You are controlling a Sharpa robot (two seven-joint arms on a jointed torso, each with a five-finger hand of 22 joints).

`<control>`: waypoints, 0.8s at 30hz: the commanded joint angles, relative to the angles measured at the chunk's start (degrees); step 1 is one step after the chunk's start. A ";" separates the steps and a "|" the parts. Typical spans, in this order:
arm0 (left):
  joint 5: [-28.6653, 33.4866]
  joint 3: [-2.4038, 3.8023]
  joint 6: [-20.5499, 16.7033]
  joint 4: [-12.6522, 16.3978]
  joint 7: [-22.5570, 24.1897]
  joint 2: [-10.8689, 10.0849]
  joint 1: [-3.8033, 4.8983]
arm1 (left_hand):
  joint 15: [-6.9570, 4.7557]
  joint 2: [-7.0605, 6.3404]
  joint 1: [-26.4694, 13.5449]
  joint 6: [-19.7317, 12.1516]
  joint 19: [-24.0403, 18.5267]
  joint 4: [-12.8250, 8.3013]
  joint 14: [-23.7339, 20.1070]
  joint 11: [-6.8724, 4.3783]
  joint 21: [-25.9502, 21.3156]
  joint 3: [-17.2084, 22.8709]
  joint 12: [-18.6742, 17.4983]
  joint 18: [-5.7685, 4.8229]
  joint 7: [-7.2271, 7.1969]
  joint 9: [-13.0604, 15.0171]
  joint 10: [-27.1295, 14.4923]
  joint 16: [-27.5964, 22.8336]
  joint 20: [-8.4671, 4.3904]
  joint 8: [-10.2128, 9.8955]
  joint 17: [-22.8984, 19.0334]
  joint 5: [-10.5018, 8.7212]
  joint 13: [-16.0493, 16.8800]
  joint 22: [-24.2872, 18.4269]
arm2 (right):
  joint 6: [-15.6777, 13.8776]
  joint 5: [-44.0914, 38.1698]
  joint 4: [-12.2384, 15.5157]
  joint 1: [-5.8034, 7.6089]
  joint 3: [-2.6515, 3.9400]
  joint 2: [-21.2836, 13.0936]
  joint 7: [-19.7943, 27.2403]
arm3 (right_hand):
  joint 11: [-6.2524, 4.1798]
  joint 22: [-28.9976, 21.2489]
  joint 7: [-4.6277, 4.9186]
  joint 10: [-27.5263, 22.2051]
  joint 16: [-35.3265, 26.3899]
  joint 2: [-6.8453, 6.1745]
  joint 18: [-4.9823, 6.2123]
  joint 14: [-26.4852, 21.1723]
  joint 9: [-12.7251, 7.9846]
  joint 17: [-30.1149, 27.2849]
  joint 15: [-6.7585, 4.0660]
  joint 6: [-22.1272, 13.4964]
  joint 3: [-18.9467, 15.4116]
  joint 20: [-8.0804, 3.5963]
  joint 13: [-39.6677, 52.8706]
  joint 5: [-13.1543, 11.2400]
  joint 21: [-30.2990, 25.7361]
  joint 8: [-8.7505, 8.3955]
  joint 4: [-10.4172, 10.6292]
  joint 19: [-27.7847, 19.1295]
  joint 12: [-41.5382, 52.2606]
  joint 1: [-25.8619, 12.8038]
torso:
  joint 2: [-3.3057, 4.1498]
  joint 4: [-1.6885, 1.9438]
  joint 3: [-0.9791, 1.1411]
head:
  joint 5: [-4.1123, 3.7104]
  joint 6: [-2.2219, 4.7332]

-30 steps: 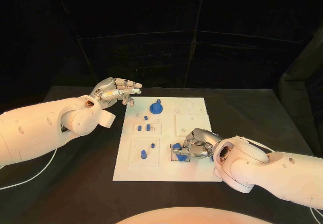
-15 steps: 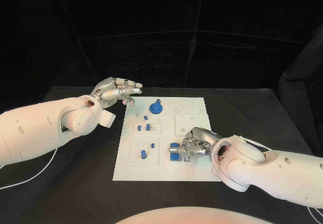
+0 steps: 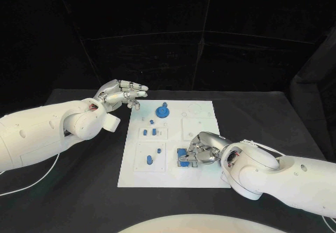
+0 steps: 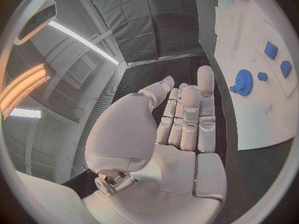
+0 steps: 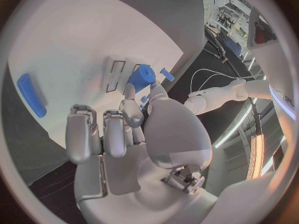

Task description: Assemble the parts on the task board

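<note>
Pinched in my silver right hand is a small blue cylindrical part over the white task board; my left hand hovers empty, fingers loosely apart.

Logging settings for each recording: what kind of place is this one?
Probably a robotics lab test cell: black curtains enclose a black table bearing a white task board with small blue parts.
</note>
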 commanded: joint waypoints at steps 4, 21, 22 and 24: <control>0.18 0.04 0.61 0.10 0.13 -0.05 0.08 | 0.13 0.38 0.15 -0.29 -0.03 0.08 -0.45 -0.04 -0.26 -0.28 0.30 0.80 0.23 -0.09 -0.45 -0.17 0.11 0.34 -0.05 0.31 0.08 -0.05 | 1.21 -1.70 -0.48 -0.12 -0.19 0.16 0.89 | 0.02 4.31 -0.06 0.47 -0.02 0.45 -0.64 3.90 0.12 3.31 -0.01 0.27 -0.02 -0.06 0.11 -0.33 0.42 0.37 -0.44 1.50 0.18 1.07 | 0.04 0.07 -0.04 | -0.05 -0.01; 0.18 0.04 0.61 0.15 -0.04 -0.21 0.08 | 0.13 0.43 0.17 -0.31 -0.02 0.07 -0.44 -0.04 -0.28 -0.28 0.35 0.80 0.23 -0.09 -0.49 -0.12 0.11 0.36 -0.03 0.32 0.08 -0.08 | -2.20 1.90 -0.09 -0.13 -0.19 -0.18 8.00 | 0.05 4.58 -0.11 0.77 0.05 2.19 -0.68 3.97 0.66 3.65 0.02 0.23 -3.86 -0.01 0.49 -1.87 0.55 0.24 3.91 1.58 0.22 -3.43 | -0.02 -0.01 -0.01 | 0.13 -0.03; 0.18 0.04 0.61 0.14 -0.05 -0.22 0.08 | 0.13 0.43 0.17 -0.31 -0.02 0.07 -0.44 -0.04 -0.28 -0.28 0.35 0.80 0.23 -0.09 -0.49 -0.12 0.11 0.36 -0.03 0.32 0.08 -0.08 | -2.13 2.12 0.03 -0.13 -0.19 -0.35 8.32 | 0.03 4.55 -0.14 0.79 0.06 2.25 -0.68 3.97 0.68 3.66 0.01 0.25 -3.87 -0.01 0.51 -1.84 0.53 0.24 3.88 1.57 0.22 -3.23 | -0.02 -0.03 0.00 | 0.13 -0.06; 0.18 0.04 0.63 0.14 -0.06 -0.24 0.08 | 0.13 0.43 0.17 -0.31 -0.02 0.07 -0.44 -0.04 -0.28 -0.28 0.35 0.80 0.23 -0.09 -0.49 -0.12 0.11 0.36 -0.03 0.32 0.08 -0.08 | -1.62 2.58 0.37 -0.13 -0.18 -0.89 8.92 | -0.01 4.56 -0.17 0.82 0.05 2.45 -0.67 3.98 0.78 3.69 -0.03 0.28 -3.93 -0.06 0.57 -1.56 0.54 0.22 3.51 1.57 0.21 -2.13 | -0.02 -0.02 0.01 | 0.15 -0.08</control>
